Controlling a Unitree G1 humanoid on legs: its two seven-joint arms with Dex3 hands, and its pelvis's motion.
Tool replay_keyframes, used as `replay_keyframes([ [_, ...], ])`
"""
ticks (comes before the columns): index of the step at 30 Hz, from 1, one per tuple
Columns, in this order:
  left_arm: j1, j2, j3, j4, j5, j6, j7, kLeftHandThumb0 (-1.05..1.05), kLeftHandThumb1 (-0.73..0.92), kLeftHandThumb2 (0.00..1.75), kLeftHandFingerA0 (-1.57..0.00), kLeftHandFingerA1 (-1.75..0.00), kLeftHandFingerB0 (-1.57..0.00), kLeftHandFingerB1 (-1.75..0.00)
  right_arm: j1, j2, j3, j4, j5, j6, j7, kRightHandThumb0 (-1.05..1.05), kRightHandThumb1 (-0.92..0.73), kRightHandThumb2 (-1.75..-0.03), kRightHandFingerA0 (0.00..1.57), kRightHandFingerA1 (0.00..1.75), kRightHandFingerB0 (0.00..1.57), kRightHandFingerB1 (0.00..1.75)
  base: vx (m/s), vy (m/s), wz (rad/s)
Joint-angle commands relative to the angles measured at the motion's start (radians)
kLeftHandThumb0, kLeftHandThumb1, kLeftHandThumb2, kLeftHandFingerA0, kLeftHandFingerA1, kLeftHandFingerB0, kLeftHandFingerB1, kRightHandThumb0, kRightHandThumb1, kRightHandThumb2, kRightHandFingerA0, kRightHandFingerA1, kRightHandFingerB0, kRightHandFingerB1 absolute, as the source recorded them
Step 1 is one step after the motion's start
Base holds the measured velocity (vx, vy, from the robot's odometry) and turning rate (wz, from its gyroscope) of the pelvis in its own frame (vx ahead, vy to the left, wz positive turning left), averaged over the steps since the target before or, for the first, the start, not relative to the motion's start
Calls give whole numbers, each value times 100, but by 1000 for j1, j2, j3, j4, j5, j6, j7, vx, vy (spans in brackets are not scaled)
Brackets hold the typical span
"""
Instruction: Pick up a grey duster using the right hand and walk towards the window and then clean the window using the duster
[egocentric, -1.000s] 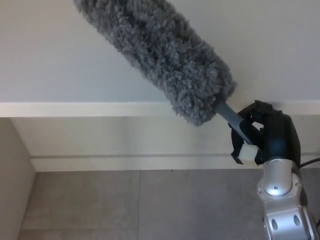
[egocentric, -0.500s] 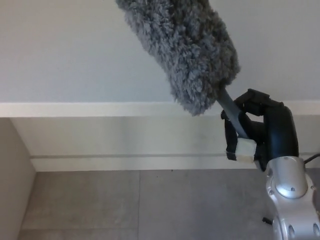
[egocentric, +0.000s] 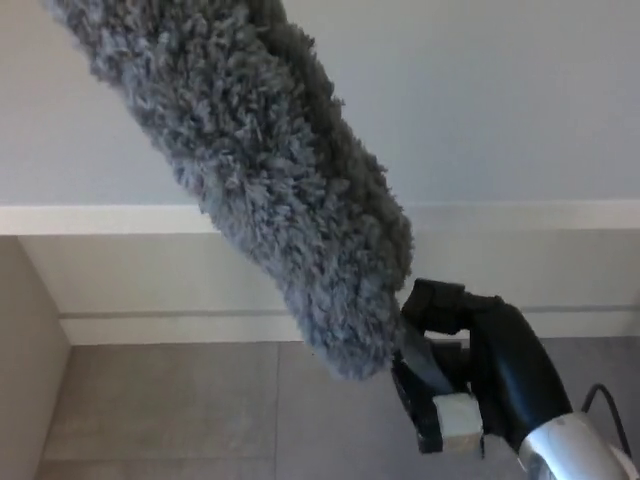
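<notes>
Grasping one grey duster (egocentric: 250, 170) by its handle, one right robot hand (egocentric: 470, 370) shows.

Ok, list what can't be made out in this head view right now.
- Head view: the grey duster's far end is cut off by the top edge.
- Its handle is mostly hidden by the fluffy head and the right hand closed around it.
- The right arm runs off the bottom right corner.
- The left hand is not in view.
- Whether the duster touches the window cannot be told.
</notes>
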Motion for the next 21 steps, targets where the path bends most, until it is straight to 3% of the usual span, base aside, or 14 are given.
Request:
replay_keyframes([
  [1,-36,17,17,0,-31,-5,-42,-6,61,93,-102,-131,-90,-111,67,-82,111,-15,-22,-86,49,-19,-34,-140,107,175,94,168,0,0,0],
  [2,-40,17,21,0,-33,-6,-46,-6,61,93,-102,-131,-90,-111,71,-93,125,-14,-23,-95,44,-19,-34,-140,107,175,94,168,0,0,0],
  [3,-30,2,19,-38,-32,-28,-41,-9,57,101,-105,-132,-92,-113,119,-100,159,-44,-21,-81,34,-30,-42,-117,136,147,124,140,0,0,0],
  [5,-19,-10,20,-75,-34,-31,-37,-11,56,102,-103,-135,-91,-115,163,-106,183,-64,-2,-88,30,-29,-42,-120,136,148,123,140,101,56,-6],
  [6,-15,-15,20,-94,-31,-27,-28,-13,59,95,-104,-131,-91,-112,200,-111,199,-88,4,-100,23,-20,-32,-144,110,175,97,168,172,112,19],
  [7,-26,-6,22,-71,-26,-19,-27,-13,69,76,-103,-121,-89,-99,244,-119,220,-122,7,-100,21,-21,-39,-147,114,175,98,159,158,84,40],
  [9,-24,-6,27,-66,-32,-34,-48,-9,63,85,-103,-125,-90,-105,281,-130,241,-145,9,-115,18,-19,-38,-149,113,175,97,160,161,67,51],
  [10,-24,-7,29,-69,-33,-33,-48,-9,58,94,-107,-127,-93,-108,296,-134,247,-165,14,-104,19,-20,-40,-134,109,175,92,169,135,70,32],
  [14,-33,-10,36,-67,-40,-33,-57,-6,57,99,-105,-128,-92,-108,355,-140,258,-238,50,-61,23,-20,-40,-134,109,175,92,168,38,31,13],
  [16,-37,-12,25,-68,-22,-24,-33,-9,58,96,-104,-128,-92,-107,374,-155,259,-257,44,-59,23,-19,-40,-135,111,175,92,170,-22,167,14],
  [18,-45,-18,29,-71,-32,-25,-46,-7,58,99,-104,-131,-93,-111,379,-153,255,-263,48,-56,17,-15,-32,-152,112,175,96,169,-28,297,23],
  [21,-53,-28,34,-82,-41,-35,-59,-8,56,100,-108,-131,-96,-113,388,-147,241,-268,61,-46,10,-16,-34,-148,112,175,96,170,-31,306,9],
])
